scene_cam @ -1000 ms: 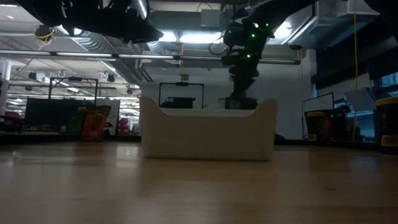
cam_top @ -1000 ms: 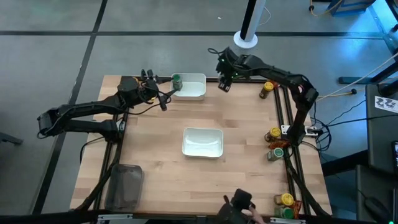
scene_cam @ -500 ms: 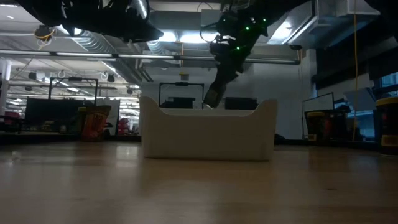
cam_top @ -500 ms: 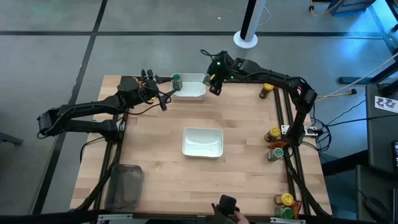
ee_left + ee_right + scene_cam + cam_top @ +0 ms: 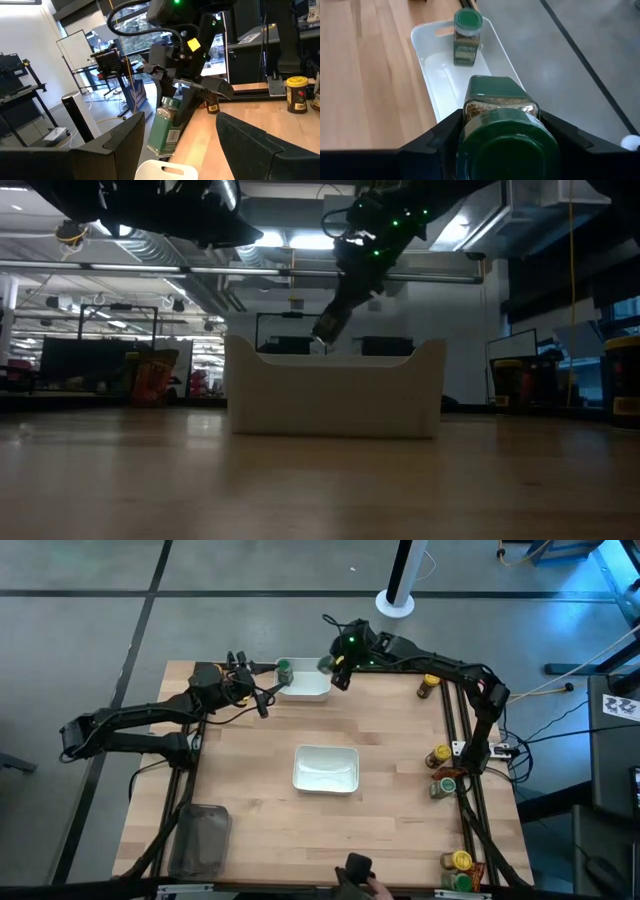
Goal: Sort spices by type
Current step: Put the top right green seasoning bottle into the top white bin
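Note:
My right gripper (image 5: pixel 336 667) is shut on a green-capped spice jar (image 5: pixel 501 107) above the right end of the far white bowl (image 5: pixel 312 686). In the low view this gripper (image 5: pixel 335 328) slants down behind the middle white bowl (image 5: pixel 335 395). A second green-capped jar (image 5: pixel 284 670) stands upright on its base in the far bowl's left part (image 5: pixel 467 36). My left gripper (image 5: pixel 267 692) is open just off that bowl's left end, touching nothing; its wrist view looks past its fingers (image 5: pixel 181 120) at the carried jar (image 5: pixel 164 127). My right gripper pinches the green-capped jar between its two fingers (image 5: pixel 437 135), which sit on opposite sides of its upper body just below the cap (image 5: pixel 470 111). The fingers come from above, slanting toward the table's left. The jar hangs tilted, cap uppermost, lifted clear over the bowl.
Yellow-capped jars (image 5: pixel 431 683) (image 5: pixel 439 755) (image 5: pixel 460 860) and green-capped jars (image 5: pixel 445 786) stand along the table's right edge. The middle white bowl (image 5: pixel 326 768) sits at the table's centre, a clear grey tray (image 5: pixel 200 840) at the near left. A person's hand (image 5: pixel 356 875) shows at the near edge.
My right gripper has carried the green-capped jar toward the table's left, from beyond the far bowl's right end to above that end, and has tipped from upright to slanting. The person's hand at the near edge has shifted left.

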Available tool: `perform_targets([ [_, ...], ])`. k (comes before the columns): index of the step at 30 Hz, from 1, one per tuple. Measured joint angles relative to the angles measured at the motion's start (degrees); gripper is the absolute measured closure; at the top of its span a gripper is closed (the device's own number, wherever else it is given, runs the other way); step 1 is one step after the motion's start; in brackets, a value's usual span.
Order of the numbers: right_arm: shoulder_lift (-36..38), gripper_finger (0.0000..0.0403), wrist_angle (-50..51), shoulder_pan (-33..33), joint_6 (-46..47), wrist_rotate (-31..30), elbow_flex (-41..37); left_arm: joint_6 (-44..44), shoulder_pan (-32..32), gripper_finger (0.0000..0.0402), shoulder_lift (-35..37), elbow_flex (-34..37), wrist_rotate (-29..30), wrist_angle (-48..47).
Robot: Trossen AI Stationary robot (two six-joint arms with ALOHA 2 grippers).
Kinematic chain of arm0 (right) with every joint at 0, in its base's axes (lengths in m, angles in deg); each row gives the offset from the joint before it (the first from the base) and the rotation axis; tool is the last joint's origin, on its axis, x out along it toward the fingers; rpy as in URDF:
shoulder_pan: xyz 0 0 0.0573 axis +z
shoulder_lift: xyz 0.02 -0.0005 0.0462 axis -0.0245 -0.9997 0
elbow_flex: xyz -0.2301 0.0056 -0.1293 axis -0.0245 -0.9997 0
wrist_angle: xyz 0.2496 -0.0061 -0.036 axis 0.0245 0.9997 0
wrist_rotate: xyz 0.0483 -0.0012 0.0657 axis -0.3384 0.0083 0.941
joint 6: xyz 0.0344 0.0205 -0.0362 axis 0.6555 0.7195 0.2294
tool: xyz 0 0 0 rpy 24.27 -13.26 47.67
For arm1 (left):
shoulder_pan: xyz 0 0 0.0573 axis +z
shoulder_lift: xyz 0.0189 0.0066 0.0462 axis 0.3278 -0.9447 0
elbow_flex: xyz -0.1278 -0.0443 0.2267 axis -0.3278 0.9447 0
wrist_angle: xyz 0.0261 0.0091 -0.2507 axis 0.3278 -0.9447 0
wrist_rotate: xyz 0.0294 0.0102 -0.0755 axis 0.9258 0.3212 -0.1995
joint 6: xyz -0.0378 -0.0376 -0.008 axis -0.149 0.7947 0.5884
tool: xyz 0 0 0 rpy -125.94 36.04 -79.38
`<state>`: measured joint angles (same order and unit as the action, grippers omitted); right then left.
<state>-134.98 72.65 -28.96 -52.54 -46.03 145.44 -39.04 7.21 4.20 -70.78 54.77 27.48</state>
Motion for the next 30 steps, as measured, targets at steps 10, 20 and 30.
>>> perform_targets([
  [10, -2.7, 0.0197, 0.4, 0.0, 1.4, 2.5, 4.0, 0.0, 0.0, 0.0167, 0.0, 0.0, 0.0, 0.7],
  [20, -14.7, 0.0193, 11.4, 0.0, 2.7, 2.9, 22.0, -0.7, 0.0, 0.0167, 0.0, 0.0, 0.0, 0.9],
  [30, -22.8, 0.0187, 13.1, 0.0, 2.7, 7.1, 27.8, -0.7, 0.0, 0.0167, 0.0, 0.0, 0.0, 0.6],
])
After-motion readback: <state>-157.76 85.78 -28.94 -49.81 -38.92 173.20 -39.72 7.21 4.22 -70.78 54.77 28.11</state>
